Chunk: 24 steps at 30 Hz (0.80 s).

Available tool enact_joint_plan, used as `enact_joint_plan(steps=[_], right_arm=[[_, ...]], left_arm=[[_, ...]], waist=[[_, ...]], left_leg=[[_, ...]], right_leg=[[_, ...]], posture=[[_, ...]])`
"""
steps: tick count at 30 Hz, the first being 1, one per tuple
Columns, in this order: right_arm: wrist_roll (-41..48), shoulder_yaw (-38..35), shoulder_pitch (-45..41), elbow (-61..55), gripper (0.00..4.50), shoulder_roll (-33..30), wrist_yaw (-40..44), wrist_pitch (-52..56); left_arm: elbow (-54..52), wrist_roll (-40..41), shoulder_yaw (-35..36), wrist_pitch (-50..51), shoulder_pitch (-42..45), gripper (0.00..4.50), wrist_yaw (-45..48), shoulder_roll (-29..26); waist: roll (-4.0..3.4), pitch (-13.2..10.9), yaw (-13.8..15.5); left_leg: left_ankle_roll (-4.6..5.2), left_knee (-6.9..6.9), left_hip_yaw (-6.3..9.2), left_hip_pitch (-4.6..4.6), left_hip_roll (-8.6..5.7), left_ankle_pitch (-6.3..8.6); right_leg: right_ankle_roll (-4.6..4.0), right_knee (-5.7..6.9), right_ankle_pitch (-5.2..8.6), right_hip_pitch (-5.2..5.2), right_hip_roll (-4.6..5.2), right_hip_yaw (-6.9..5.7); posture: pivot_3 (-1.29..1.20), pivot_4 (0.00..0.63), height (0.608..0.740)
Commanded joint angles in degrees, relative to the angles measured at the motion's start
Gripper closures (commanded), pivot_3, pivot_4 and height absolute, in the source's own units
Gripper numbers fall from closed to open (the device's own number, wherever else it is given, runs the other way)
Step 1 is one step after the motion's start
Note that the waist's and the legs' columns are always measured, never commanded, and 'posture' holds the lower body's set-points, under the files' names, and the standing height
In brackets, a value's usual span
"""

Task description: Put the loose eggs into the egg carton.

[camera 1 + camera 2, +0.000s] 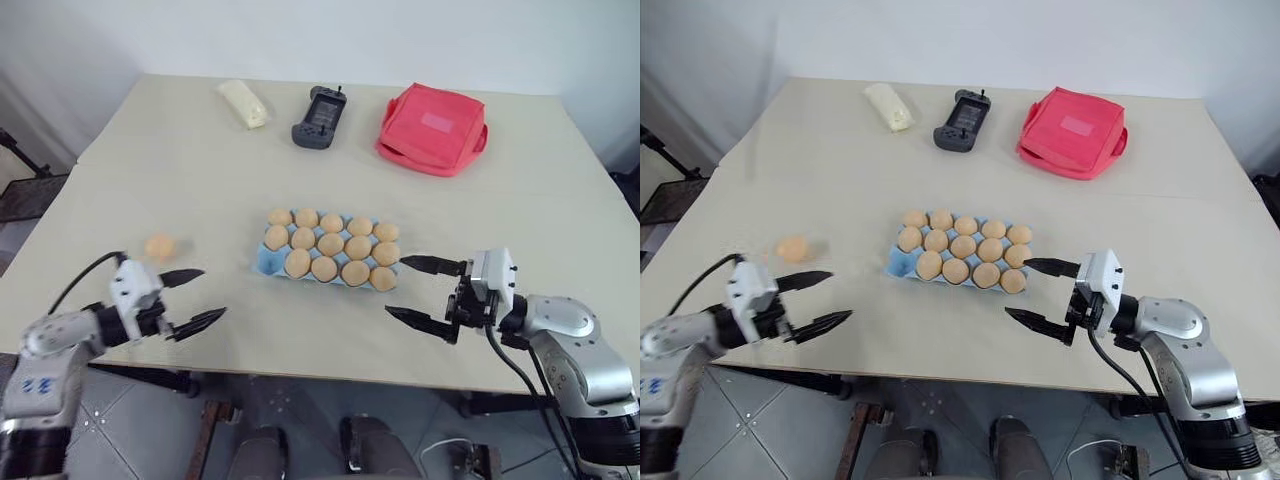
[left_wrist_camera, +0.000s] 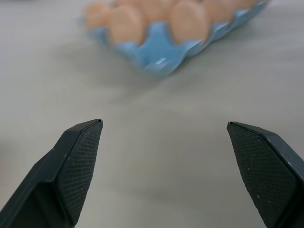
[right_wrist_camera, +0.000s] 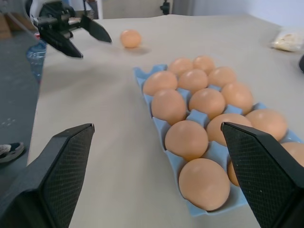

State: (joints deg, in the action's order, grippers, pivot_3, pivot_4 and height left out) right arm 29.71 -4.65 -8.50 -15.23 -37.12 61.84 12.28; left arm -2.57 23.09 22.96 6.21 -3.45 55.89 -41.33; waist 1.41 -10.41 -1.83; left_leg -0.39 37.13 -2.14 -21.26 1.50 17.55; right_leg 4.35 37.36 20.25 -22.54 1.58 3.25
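Loose egg [image 1: 159, 247]: one, on the bench just beyond the left pincer [image 1: 196, 298], which stands wide and empty. Carton [image 1: 268, 262]: one vacant corner cup, between both pincers; right pincer [image 1: 424, 292] wide, empty, beside it. Best method, by judgement: straddle the egg's long sides, close gently, lift clear, lower into that cup.

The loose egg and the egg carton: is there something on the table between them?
No. Between the loose egg and the egg carton lies only bare table, as both eye views show.
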Motion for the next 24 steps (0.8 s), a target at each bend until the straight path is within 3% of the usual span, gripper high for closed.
enact_joint_plan(steps=[1,4,9,15,19,24], right_arm=[[0.44,-0.24,-0.83,-0.38,0.0,-0.49,1.29,-1.28],[0.4,0.23,-1.81,0.25,0.0,-0.04,1.65,-1.12],[0.09,1.87,-3.86,1.62,0.0,0.18,2.89,-1.22],[-0.18,2.69,-6.73,3.13,0.0,0.63,3.22,-1.24],[-0.36,3.27,-6.86,2.51,0.0,1.3,2.43,-1.15],[0.39,4.01,-5.13,-0.37,0.0,1.73,1.08,0.43]], left_arm=[[-2.25,1.4,9.58,-1.26,-9.62,0.03,-2.56,1.25],[-2.05,3.21,15.59,-0.83,-13.21,0.03,-7.96,4.53],[0.13,4.14,20.36,0.89,-9.8,0.03,-19.5,8.9],[1.99,1.1,14.85,2.93,-1.89,0.03,-26.78,9.8],[6.25,-0.48,8.9,3.68,5.27,0.03,-26.01,8.39],[20.42,-3.43,3.63,2.0,18.33,0.03,-25.76,6.49]], waist=[[0.0,0.0,-0.02],[0.0,0.0,-0.22],[0.06,-0.01,0.31],[0.13,0.01,0.18],[0.13,0.01,0.2],[0.14,0.0,0.11]], left_leg=[[0.0,-0.04,0.0,0.0,0.0,0.01],[0.02,-0.13,-0.01,-0.01,0.0,0.05],[0.04,-0.02,0.03,0.0,0.01,0.03],[0.09,-0.01,-0.01,-0.01,-0.04,-0.01],[0.05,-0.06,0.0,-0.03,-0.02,0.0],[0.03,-0.01,-0.01,-0.04,-0.02,0.01]], right_leg=[[-0.01,-0.03,0.01,0.0,0.01,0.0],[-0.02,-0.16,0.01,0.0,0.02,-0.01],[-0.05,-0.12,0.01,0.09,0.06,-0.11],[-0.05,-0.09,-0.01,0.08,0.14,-0.12],[-0.04,-0.04,-0.01,0.01,0.11,-0.18],[-0.02,0.04,-0.02,-0.02,0.09,-0.22]], posture=[[0.0,0.15,0.74],[0.0,0.15,0.74],[0.0,0.15,0.74],[0.0,0.15,0.74],[0.0,0.15,0.74],[0.0,0.15,0.74]])
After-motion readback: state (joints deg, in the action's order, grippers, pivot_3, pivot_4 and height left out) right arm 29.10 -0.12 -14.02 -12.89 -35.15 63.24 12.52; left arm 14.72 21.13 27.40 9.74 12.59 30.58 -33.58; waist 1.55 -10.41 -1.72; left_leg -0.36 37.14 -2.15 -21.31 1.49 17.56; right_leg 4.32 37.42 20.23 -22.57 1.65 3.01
